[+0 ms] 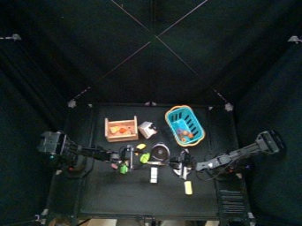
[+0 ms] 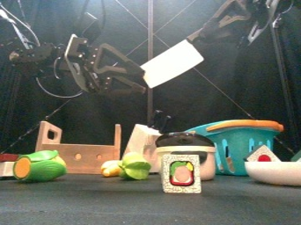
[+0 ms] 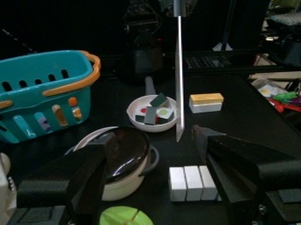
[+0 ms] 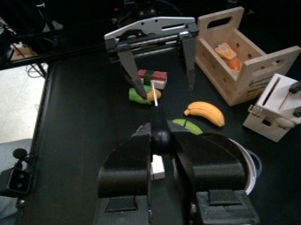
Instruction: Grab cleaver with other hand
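White cleaver (image 2: pixel 172 64) blade aloft, left fingers (image 2: pixel 99 54) spread alongside

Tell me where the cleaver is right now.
The cleaver is in the air above the table's middle, held by the right gripper, its blade tilted toward the open left gripper, above the lidded pot.

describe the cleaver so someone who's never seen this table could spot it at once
Look above the table, not on it: between the two arms, the cleaver hangs in the air over the toy food. The right end effector holds it. It is the only flat pale rectangular blade, tilted, resting on nothing.
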Available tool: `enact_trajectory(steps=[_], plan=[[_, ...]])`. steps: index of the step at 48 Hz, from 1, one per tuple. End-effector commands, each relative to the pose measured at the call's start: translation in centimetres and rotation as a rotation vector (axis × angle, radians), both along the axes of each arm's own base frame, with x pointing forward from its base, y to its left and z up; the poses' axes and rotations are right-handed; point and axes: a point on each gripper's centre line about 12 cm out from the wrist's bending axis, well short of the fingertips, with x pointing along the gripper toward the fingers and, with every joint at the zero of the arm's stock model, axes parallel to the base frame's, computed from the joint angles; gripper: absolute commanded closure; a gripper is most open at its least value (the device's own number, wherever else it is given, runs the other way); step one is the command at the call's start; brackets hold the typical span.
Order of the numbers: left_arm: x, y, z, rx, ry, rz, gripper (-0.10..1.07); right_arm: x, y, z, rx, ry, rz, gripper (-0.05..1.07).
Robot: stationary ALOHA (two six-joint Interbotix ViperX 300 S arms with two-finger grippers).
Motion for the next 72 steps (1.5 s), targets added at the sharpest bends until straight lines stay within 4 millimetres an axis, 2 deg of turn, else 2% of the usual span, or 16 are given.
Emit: enact_trajectory(steps=[1, 10, 20, 25, 31, 48, 72], plan=[[0.7, -0.3, 1.0, 0.0, -0.061, -0.007, 0.0, -0.1, 0.0, 1.0, 0.005, -0.029, 0.005, 0.67], [0.7, -0.8, 0.8, -0.001, -0.072, -0.019, 0.13, -0.1, 0.1, 0.9, 0.006, -0.027, 0.006, 0.67], [0.7, -1.2, 0.9, -0.002, -0.075, -0.032, 0.34, -0.3, 0.0, 1.1, 0.008, -0.033, 0.004, 0.67], [0.7, -1.2, 1.0, -0.003, -0.08, -0.03, 0.45, -0.3, -0.1, 0.8, 0.007, -0.027, 0.004, 0.67], [0.6, -1.2, 1.2, -0.005, -0.087, -0.032, 0.53, -0.5, -0.1, 0.2, 0.01, -0.008, 0.001, 0.67], [0.3, -1.5, 1.7, -0.005, -0.098, -0.041, 0.55, -1.3, -0.4, -2.2, 0.069, 0.068, -0.03, 0.67], [-0.3, -1.9, 1.1, -0.007, -0.08, -0.053, 0.55, -1.5, -0.4, -3.2, 0.152, 0.114, -0.058, 0.64]])
